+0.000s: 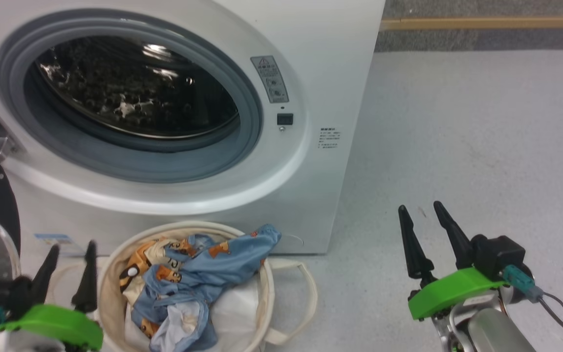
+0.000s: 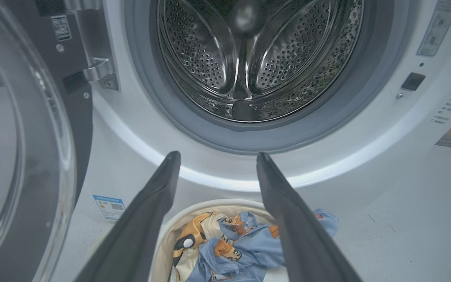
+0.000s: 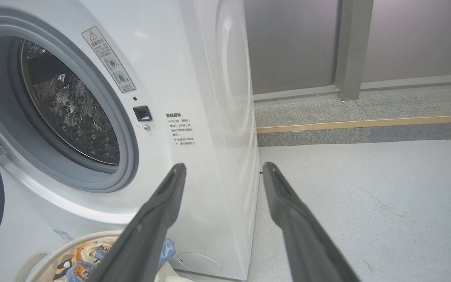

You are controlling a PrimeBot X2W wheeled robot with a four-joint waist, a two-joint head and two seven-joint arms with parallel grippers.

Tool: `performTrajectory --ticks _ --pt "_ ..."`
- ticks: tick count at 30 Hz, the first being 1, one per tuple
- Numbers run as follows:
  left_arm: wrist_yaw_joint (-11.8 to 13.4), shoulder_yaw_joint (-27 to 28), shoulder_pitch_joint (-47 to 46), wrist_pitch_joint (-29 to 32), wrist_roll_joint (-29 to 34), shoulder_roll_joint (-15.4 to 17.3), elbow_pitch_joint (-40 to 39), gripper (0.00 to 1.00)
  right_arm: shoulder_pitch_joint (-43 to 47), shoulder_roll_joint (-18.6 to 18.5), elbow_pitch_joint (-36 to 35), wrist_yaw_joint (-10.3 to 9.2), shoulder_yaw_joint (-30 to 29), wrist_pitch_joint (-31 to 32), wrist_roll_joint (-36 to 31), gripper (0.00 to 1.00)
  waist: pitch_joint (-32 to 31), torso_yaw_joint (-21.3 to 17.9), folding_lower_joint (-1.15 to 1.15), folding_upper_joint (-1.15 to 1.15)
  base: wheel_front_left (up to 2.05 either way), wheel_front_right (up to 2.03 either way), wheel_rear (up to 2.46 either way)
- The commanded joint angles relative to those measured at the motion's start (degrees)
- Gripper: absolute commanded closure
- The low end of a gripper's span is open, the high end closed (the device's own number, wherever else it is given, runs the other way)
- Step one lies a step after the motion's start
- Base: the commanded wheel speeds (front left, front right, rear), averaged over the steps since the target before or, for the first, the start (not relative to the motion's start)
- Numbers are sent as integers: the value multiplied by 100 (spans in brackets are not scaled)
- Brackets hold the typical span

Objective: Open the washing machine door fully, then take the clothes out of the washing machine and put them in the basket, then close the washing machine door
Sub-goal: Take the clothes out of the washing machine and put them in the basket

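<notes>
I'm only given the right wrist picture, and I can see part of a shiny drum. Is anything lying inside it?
Observer: No. The left wrist view looks straight into the drum, and its bottom is bare steel.
Operator: So where is the laundry?
Observer: The clothes are piled in the basket, with one blue piece draped over its rim toward the washing machine.
Operator: And the door?
Observer: The washing machine door stands wide open on the robot's left, with its clear glass bulge showing.
</notes>
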Motion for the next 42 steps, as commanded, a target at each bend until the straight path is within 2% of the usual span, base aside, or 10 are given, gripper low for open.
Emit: performTrajectory --ticks 1,6,17,42 --pt "71 372 -64 -68 -107 192 -261 0 -19 19 -148 5 126 -70 43 0 -123 0 0 0 0 0 0" --pt "90 442 297 -68 -142 253 -461 0 -10 19 -105 5 216 -70 63 0 -224 -18 0 0 0 0 0" --pt "363 737 581 -69 -43 302 -863 0 32 -34 -78 5 226 -70 86 0 -354 20 0 0 0 0 0" --pt "231 850 606 -69 64 378 -917 0 45 3 -40 5 245 -70 89 0 -423 92 0 0 0 0 0"
